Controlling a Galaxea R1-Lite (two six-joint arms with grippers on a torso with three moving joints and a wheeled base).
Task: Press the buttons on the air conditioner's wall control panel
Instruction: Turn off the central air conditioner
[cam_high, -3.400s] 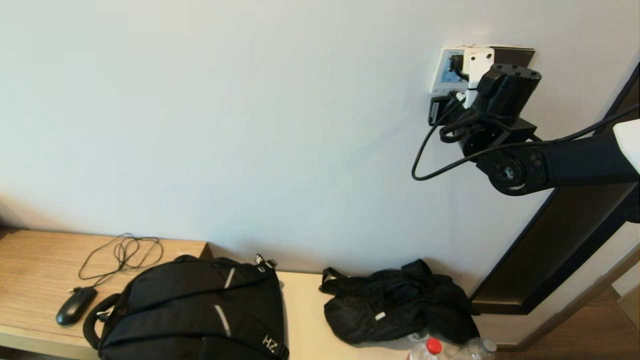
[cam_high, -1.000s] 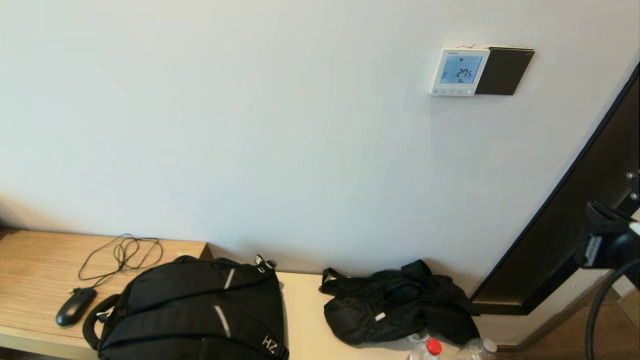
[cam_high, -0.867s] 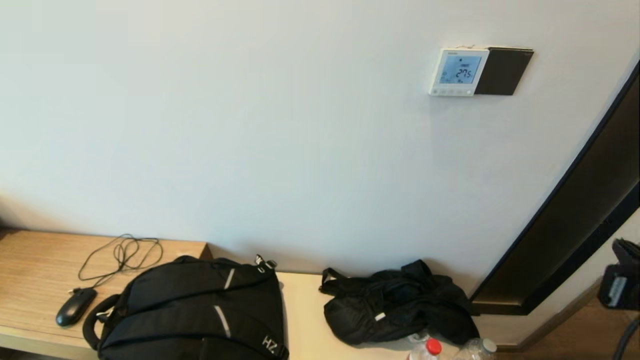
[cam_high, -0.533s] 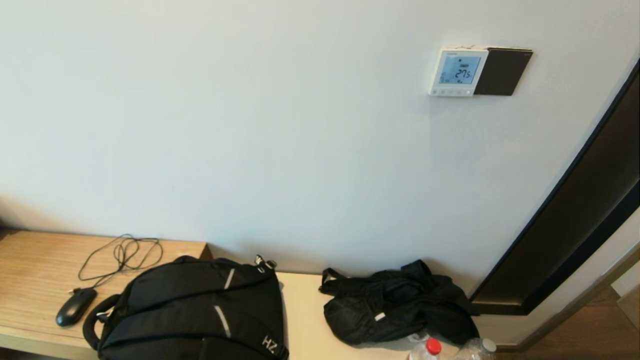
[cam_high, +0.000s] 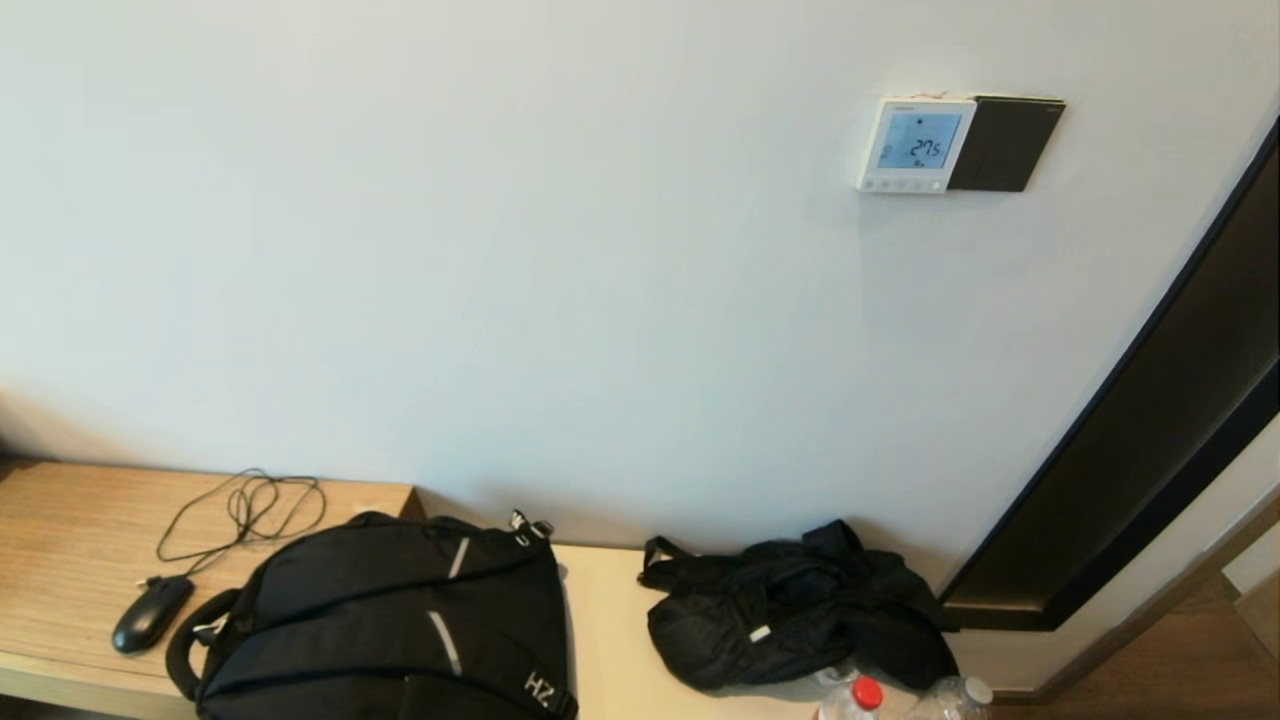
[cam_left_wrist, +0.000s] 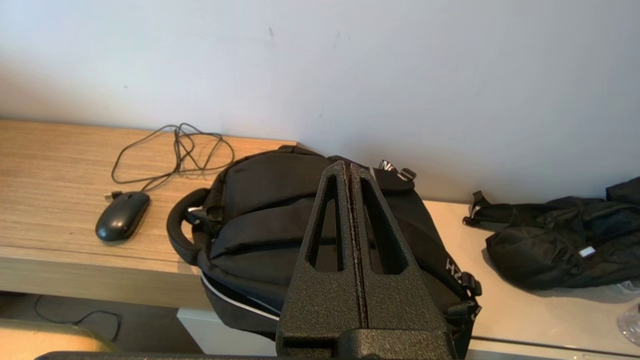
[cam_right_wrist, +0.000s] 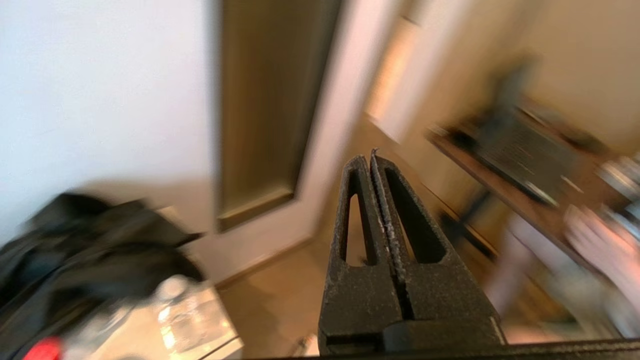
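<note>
The air conditioner's wall control panel (cam_high: 915, 144) is a small white square on the wall at the upper right, its pale blue screen showing digits. Its row of tiny white buttons (cam_high: 903, 184) runs along its lower edge. Neither arm shows in the head view. My right gripper (cam_right_wrist: 371, 156) is shut and empty, low and off to the right, pointing at the floor by the door frame. My left gripper (cam_left_wrist: 348, 166) is shut and empty, parked low in front of the black backpack (cam_left_wrist: 280, 220).
A dark brown plate (cam_high: 1005, 143) adjoins the panel's right side. A dark door frame (cam_high: 1130, 440) runs down the right. On the wooden bench (cam_high: 70, 530) and the cream surface beside it lie a mouse (cam_high: 150, 612) with its cable, the backpack (cam_high: 390, 620), a black bag (cam_high: 800, 610) and bottles (cam_high: 900, 700).
My right arm has come away from the panel, dropped down to the right and left the head view. The panel is now uncovered with its screen lit.
</note>
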